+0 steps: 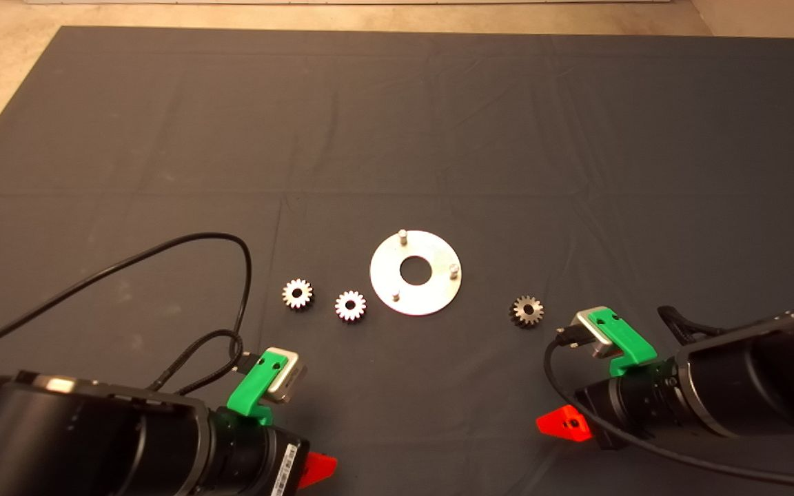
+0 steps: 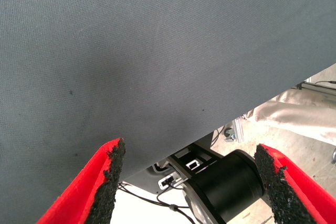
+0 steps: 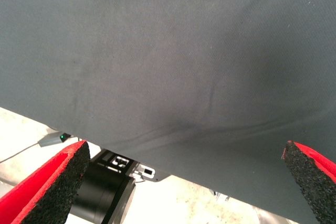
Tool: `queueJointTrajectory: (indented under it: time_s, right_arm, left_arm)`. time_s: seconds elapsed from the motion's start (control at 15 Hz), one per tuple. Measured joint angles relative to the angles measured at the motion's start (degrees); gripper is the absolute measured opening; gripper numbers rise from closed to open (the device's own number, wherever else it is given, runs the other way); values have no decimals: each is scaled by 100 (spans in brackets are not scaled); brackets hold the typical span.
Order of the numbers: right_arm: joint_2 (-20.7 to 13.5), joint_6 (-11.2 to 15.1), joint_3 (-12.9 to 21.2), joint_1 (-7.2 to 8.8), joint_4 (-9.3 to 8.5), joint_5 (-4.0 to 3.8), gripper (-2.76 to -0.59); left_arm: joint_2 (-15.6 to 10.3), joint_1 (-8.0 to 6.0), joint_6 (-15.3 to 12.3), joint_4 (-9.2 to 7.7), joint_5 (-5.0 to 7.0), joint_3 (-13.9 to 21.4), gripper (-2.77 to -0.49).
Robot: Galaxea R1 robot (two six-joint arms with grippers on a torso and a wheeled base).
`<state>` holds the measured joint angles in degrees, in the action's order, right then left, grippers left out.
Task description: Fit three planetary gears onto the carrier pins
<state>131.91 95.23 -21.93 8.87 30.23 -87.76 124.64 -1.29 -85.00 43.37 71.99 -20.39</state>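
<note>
Three planetary gears (image 1: pixel 350 305) lie loose at the disc's (image 1: pixel 431 297) nine and three o'clock, carrier pins (image 1: pixel 402 235) bare, both pincers, left (image 2: pixel 191 184) and right (image 3: pixel 184 182), agape and empty; risk: a tilted gear jamming on its pin

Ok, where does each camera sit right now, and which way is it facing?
Head view: above, looking down at the mat, disc, three gears; both arms at lower corners.
Left wrist: on the left arm, facing mat; open left end effector shows.
Right wrist: on the right arm, facing mat; open right end effector shows.
Shared: the mat.
</note>
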Motion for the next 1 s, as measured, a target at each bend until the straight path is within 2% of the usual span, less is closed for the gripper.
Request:
queueJointTrajectory:
  time_s: [0.13, 0.4, 0.6, 0.73, 1.0]
  right_arm:
    - [0, 0, 0, -17, 9, 0, -60]
    - [-2, -6, -4, -50, 212, 2, -60]
    - [0, -100, -79, -80, 271, 0, -60]
    - [0, -272, -226, -80, 301, 2, -60]
    - [0, -653, -755, -78, 345, -5, -60]
  left_arm:
    - [0, 0, 0, 0, -1, 0, -151]
    - [0, 0, 0, 0, -2, 0, -151]
    - [0, 0, 0, 0, -7, 0, -151]
    - [15, 0, 0, 0, -1, 0, -151]
    - [94, 0, 0, 0, -11, 0, -151]
